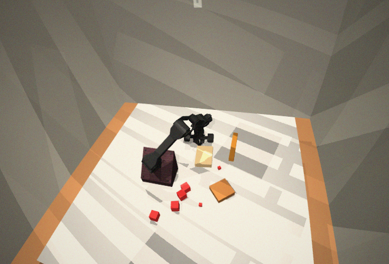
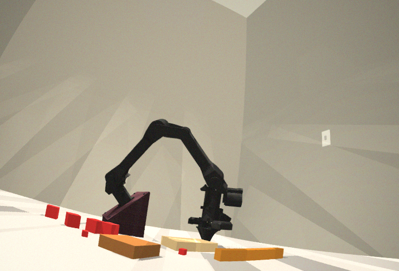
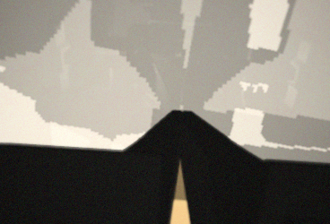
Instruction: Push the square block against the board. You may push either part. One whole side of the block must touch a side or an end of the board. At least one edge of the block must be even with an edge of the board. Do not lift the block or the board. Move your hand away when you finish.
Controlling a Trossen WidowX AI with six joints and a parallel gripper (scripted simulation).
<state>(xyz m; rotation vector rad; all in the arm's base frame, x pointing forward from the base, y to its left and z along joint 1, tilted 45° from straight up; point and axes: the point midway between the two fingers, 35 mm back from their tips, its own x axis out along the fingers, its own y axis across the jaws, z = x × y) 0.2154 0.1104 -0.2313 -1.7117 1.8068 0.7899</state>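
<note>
A pale yellow, roughly square flat block (image 1: 204,156) (image 2: 193,244) lies on the table in front of the arm. A strip of it shows between the fingers in the wrist view (image 3: 180,212). A long narrow orange board (image 1: 233,148) (image 2: 249,254) lies to its right in the top view, with a gap between them. A squarish orange-brown slab (image 1: 221,190) (image 2: 128,246) lies apart, turned at an angle. Which square piece the task means is not certain. My gripper (image 1: 200,144) (image 2: 207,239) (image 3: 180,120) is shut and empty, pointing down low by the pale block's far edge in the top view. Whether it touches the block is hidden.
Several red cubes (image 1: 175,206) (image 2: 72,219) lie in front of the dark arm base (image 1: 159,173) (image 2: 135,223) in the top view. One small red cube (image 1: 219,167) (image 2: 182,251) lies between the pale block and the orange-brown slab. Another small cube (image 1: 200,204) (image 2: 84,233) lies left of that slab.
</note>
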